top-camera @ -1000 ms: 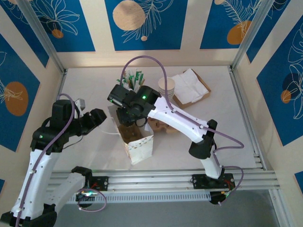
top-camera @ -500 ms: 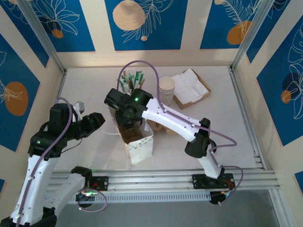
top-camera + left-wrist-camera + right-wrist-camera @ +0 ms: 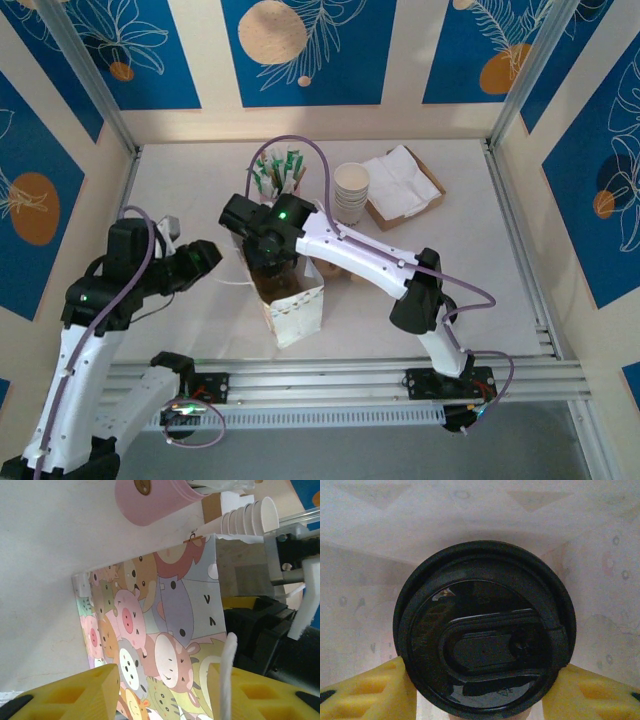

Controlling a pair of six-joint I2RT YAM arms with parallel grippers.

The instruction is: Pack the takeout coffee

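A black-lidded coffee cup is sitting clamped between the yellow fingers of the right gripper; the left gripper is gaping apart.

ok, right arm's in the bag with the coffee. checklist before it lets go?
1. Right gripper grip on the lidded cup: ok, a yellow finger on each side of the lid.
2. Cup inside the bag: ok, white bag walls surround the lid in the right wrist view.
3. Bag upright, mouth open: ok in the top view.
4. Cup seated on the bag floor: cannot tell, hidden under the lid.
5. Left gripper bracing the bag: not ok, open, facing the patterned side, not clamped on it.
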